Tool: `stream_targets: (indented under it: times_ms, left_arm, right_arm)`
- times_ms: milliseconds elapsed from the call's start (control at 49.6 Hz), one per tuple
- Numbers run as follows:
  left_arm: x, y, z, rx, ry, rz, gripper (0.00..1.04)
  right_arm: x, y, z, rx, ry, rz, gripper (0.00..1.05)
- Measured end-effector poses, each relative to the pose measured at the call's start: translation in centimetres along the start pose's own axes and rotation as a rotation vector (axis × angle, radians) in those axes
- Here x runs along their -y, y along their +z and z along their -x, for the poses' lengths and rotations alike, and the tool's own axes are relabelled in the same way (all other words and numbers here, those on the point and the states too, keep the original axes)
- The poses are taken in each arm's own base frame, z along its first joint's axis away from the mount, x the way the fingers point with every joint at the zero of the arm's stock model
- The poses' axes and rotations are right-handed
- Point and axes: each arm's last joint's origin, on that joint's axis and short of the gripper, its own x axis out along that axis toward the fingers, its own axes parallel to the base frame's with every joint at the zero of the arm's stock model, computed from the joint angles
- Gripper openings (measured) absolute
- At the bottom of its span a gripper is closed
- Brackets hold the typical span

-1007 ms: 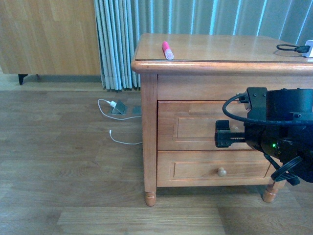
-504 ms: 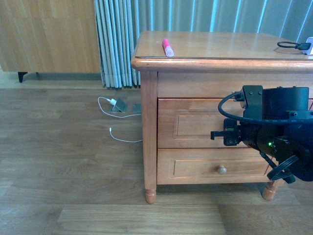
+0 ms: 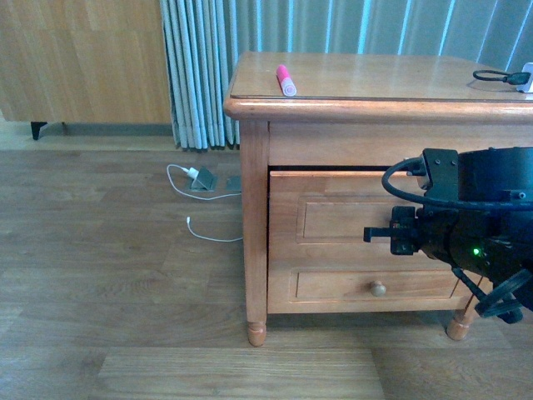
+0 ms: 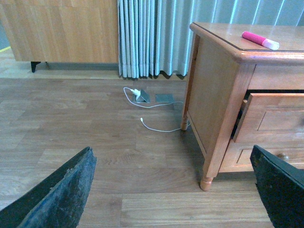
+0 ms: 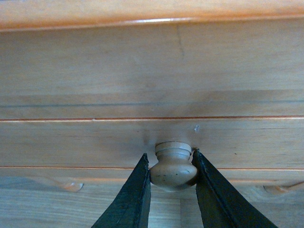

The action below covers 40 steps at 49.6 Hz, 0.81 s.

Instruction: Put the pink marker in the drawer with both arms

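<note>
Wood floor (image 3: pixel 125 275) runs wide and bare to the robot's left of the nightstand (image 3: pixel 254 208). Only a white cable (image 3: pixel 204 237) and a small charger (image 3: pixel 200 179) lie near the curtain (image 3: pixel 200 75), so there's plenty of room on that side.

Pink marker (image 3: pixel 286 82) lies flat on the nightstand top, toward the left-front corner. Its pale cap end points at the front rim and sits just short of it, w/ nothing touching it. A black cable (image 3: pixel 500 79) is at the far right of the top, well apart from the marker.

Drawer (image 3: pixel 333 217) is a bit out: its front stands proud of the frame, w/ a dark gap along its upper edge. Lower drawer (image 3: pixel 375 287) sits flush.

R gripper (image 5: pixel 170 164) is clamped on the drawer's round knob (image 5: pixel 173 167), one finger pressed to each side.

L gripper (image 4: pixel 171 190) hangs over open floor left of the nightstand. Its fingers (image 4: pixel 61 194) are spread wide w/ nothing between them, clear of the leg and side panel.
</note>
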Motion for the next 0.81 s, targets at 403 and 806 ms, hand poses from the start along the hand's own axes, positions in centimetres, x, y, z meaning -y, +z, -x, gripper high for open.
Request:
stream_targets:
  times_ms: [403, 806]
  left_arm:
    - [0.0, 0.0, 0.0, 0.0, 0.0, 0.0, 0.99]
    - [0.0, 0.0, 0.0, 0.0, 0.0, 0.0, 0.99]
  right_arm:
    - [1.1, -3.4, 8.4, -0.133, 0.022, -0.061, 0.22]
    - [2.7, -6.4, 16.9, -0.237, 0.091, -0.19, 0.56]
